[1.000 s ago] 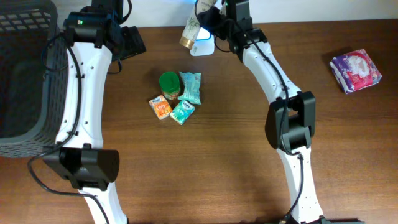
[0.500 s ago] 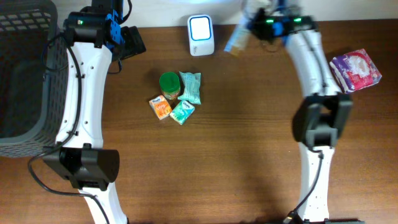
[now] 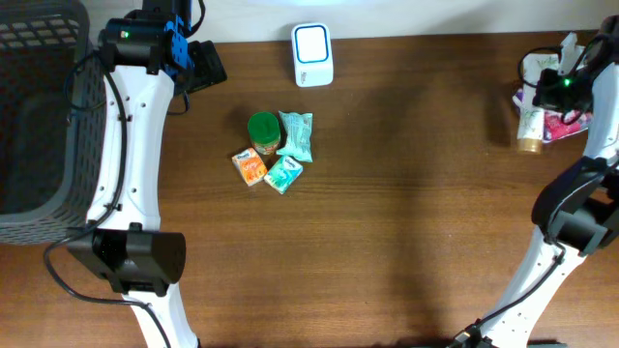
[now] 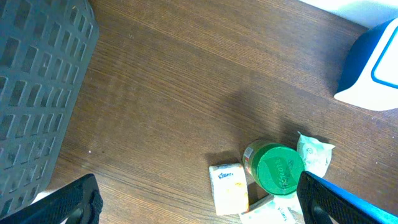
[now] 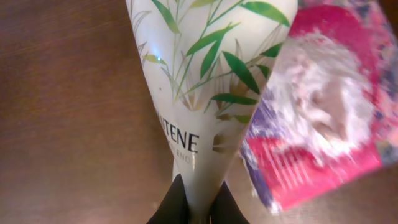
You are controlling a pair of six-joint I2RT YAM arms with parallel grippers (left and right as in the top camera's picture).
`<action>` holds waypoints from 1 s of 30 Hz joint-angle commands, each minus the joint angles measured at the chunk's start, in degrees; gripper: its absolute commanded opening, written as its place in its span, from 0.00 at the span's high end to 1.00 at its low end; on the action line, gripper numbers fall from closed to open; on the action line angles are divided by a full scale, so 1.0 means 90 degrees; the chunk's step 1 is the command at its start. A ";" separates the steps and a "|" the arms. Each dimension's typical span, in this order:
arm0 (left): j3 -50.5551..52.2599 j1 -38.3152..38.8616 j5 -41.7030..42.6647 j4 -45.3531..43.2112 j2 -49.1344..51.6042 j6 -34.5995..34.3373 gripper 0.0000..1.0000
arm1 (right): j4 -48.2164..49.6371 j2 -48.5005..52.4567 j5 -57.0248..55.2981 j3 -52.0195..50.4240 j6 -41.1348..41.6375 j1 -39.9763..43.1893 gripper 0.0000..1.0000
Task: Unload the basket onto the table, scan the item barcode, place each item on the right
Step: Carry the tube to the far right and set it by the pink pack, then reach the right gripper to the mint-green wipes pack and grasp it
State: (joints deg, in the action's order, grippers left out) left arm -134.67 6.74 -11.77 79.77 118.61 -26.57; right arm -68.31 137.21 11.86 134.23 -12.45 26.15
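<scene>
Brown tabletop (image 3: 387, 242) lies under the right gripper (image 5: 194, 205), clenched on a Pantene tube (image 5: 205, 93) that should settle clear of the pink packet (image 5: 317, 106) beside it; left gripper (image 3: 198, 66) gapes.

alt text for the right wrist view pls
A white Pantene tube printed with green leaves fills the middle, its narrow end pinched in the dark jaws at the bottom edge. Behind it are a brown wooden table and, at the picture's right, a pink and purple packet.
</scene>
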 commanded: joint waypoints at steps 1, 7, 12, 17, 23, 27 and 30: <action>0.0007 0.0024 0.0002 0.0007 0.0041 0.0063 0.01 | 0.0525 0.0063 0.0104 -0.0483 -0.0262 -0.0204 0.96; 0.0007 0.0024 0.0000 0.0005 0.0041 0.0063 0.01 | 0.1156 0.0333 -0.1899 -0.0821 -0.0100 -0.0175 0.96; 0.0007 0.0024 0.0000 0.0005 0.0041 0.0063 0.01 | 0.0891 0.0260 -0.2450 -0.0437 0.0690 -0.0109 0.67; 0.0007 0.0024 0.0000 0.0007 0.0041 0.0063 0.01 | 0.0104 -0.0374 -0.2225 0.0665 0.0920 -0.0687 0.01; 0.0007 0.0024 0.0000 0.0005 0.0041 0.0063 0.01 | -0.1615 -0.1209 0.1171 0.1496 0.0988 -0.1938 0.01; 0.0007 0.0024 0.0000 0.0005 0.0041 0.0063 0.01 | -0.1588 -0.1044 0.1897 0.1025 0.1185 -0.3031 0.01; 0.0007 0.0024 0.0000 0.0005 0.0041 0.0063 0.01 | -0.0869 -0.0901 0.1887 0.0279 0.1790 -0.3820 0.01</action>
State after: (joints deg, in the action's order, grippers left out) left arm -134.67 6.72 -11.79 79.75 118.61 -26.57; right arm -79.50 127.04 26.15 141.49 -1.28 -3.20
